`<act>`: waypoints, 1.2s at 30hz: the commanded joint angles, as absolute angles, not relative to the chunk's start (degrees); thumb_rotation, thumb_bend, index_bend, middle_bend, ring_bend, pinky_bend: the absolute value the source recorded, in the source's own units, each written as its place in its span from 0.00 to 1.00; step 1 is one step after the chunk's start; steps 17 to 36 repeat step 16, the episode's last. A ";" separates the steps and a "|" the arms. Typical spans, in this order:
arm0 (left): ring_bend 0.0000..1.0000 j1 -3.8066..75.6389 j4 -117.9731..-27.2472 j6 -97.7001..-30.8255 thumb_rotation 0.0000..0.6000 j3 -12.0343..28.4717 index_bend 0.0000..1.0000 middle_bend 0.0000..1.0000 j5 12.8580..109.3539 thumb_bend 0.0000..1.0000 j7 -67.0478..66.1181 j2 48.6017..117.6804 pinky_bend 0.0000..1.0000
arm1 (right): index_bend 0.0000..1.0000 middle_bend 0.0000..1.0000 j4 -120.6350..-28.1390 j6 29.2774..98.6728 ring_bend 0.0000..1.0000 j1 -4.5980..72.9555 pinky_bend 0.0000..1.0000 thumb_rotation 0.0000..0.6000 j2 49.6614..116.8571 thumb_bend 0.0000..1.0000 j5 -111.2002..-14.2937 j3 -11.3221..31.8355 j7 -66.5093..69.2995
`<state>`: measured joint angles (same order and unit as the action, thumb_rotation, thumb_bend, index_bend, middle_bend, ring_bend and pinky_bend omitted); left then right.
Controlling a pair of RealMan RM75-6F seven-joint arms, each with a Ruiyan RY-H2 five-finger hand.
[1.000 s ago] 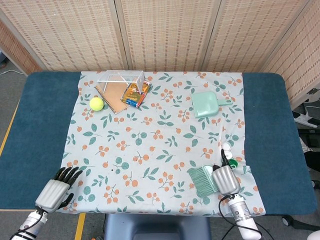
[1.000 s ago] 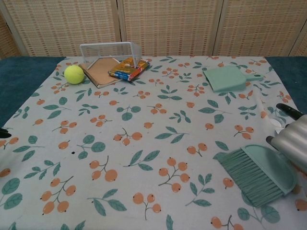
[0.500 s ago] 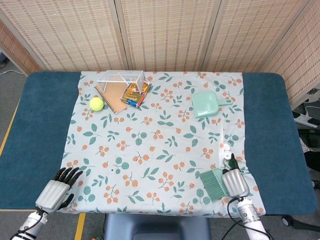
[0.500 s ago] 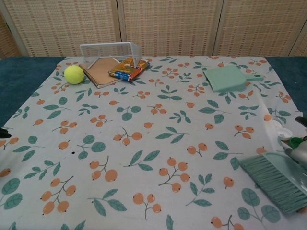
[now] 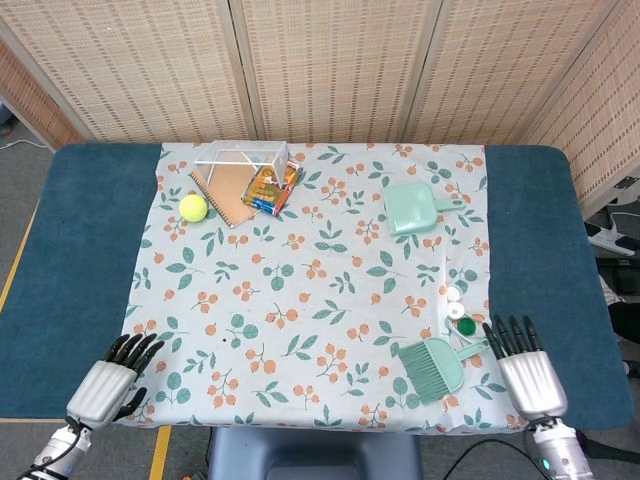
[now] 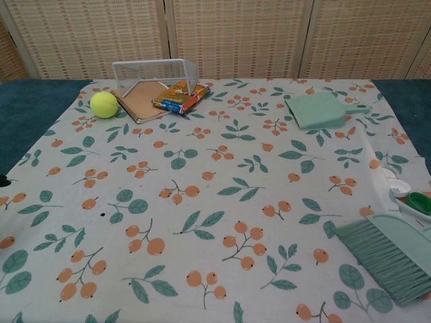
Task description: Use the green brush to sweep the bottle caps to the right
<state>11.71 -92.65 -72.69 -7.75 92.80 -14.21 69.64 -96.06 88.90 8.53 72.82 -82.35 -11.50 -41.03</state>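
1. Woven screens back a blue table (image 5: 70,260) covered by a leaf-and-berry printed cloth (image 5: 300,290).
2. On the cloth's near right part lies the green brush (image 5: 432,366), pale green, bristles fanned toward the left, handle angled up to the right.
3. Just beyond its handle sit the bottle caps (image 5: 458,308): two white, one dark green, close together.
4. Right hand (image 5: 527,368) hovers palm down beside the brush over the blue table, fingers spread and straight, holding nothing.
5. Left hand (image 5: 108,382) lies at the cloth's near left corner, fingers extended, likewise empty.
6. Farther back sit a dustpan (image 5: 412,209), tennis ball (image 5: 193,207), notebook (image 5: 230,189) and wire rack (image 5: 243,156).
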 commanded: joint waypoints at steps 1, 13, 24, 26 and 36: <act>0.00 11.34 -93.25 -73.73 1.00 -8.05 0.00 0.00 93.83 0.45 -13.95 69.13 0.08 | 0.00 0.00 -95.32 102.73 0.00 -0.63 0.00 1.00 66.87 0.24 -90.07 -13.81 -24.52; 0.00 9.57 -96.43 -78.73 1.00 -8.84 0.00 0.00 97.78 0.45 -12.50 66.00 0.08 | 0.00 0.00 -93.76 107.30 0.00 -5.65 0.00 1.00 60.30 0.24 -95.32 -13.44 -12.83; 0.00 9.29 -96.90 -78.72 1.00 -9.17 0.00 0.00 98.28 0.45 -13.17 65.90 0.08 | 0.00 0.00 -93.85 106.06 0.00 -5.82 0.00 1.00 59.86 0.24 -95.51 -12.88 -12.52; 0.00 9.29 -96.90 -78.72 1.00 -9.17 0.00 0.00 98.28 0.45 -13.17 65.90 0.08 | 0.00 0.00 -93.85 106.06 0.00 -5.82 0.00 1.00 59.86 0.24 -95.51 -12.88 -12.52; 0.00 9.29 -96.90 -78.72 1.00 -9.17 0.00 0.00 98.28 0.45 -13.17 65.90 0.08 | 0.00 0.00 -93.85 106.06 0.00 -5.82 0.00 1.00 59.86 0.24 -95.51 -12.88 -12.52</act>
